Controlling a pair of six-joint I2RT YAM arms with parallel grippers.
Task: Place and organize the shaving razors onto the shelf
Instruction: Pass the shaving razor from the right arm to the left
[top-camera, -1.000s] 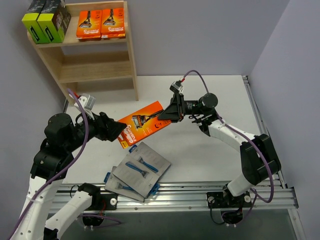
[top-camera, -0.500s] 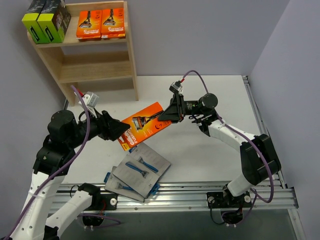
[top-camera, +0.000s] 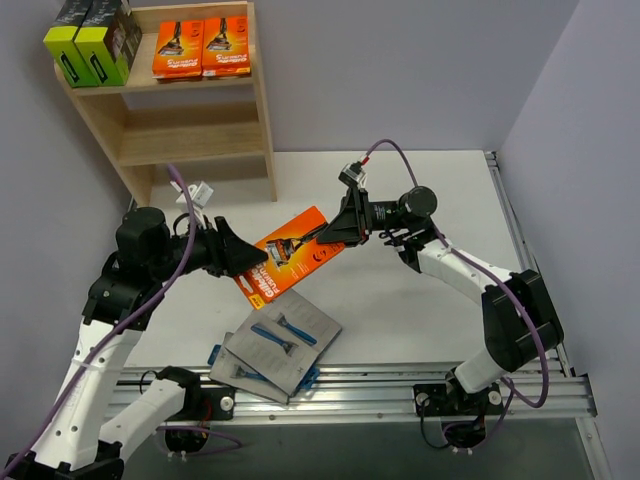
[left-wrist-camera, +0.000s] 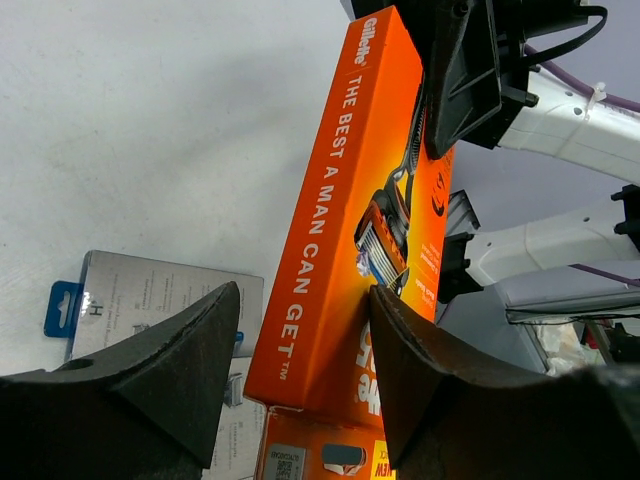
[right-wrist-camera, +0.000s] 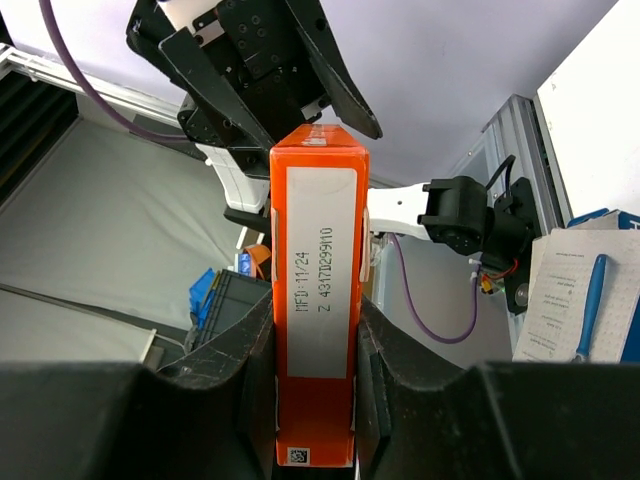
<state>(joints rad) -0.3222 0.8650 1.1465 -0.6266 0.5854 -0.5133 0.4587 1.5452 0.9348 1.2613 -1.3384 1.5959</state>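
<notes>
An orange pack (right-wrist-camera: 318, 300) stood edge-on up the middle of the frame, its white date label facing the lens. It was pinched low down between the right claw's (right-wrist-camera: 315, 345) dark fingers. Above its top end the left claw (right-wrist-camera: 318, 125) spread black fingers to either side, and a grey card (right-wrist-camera: 585, 300) showing a blue razor lay at the right edge.

You have the shelf (top-camera: 262, 120) at the far left, against the back wall. On its top tier, 2 boxes (top-camera: 90, 45) stand side by side at the left end, and 2 flat packs (top-camera: 202, 47) lie side by side to their right. The raised pack (top-camera: 290, 252) hangs above the middle of the table (top-camera: 420, 300). Its far-right end sits clamped between the fingers of the right gripper (top-camera: 335, 232); its near-left end sits between the spread fingers of the left gripper (top-camera: 245, 262). Nearer to you, a stack of razor cards (top-camera: 285, 340) lies overlapped at the table's near edge, left of centre.
</notes>
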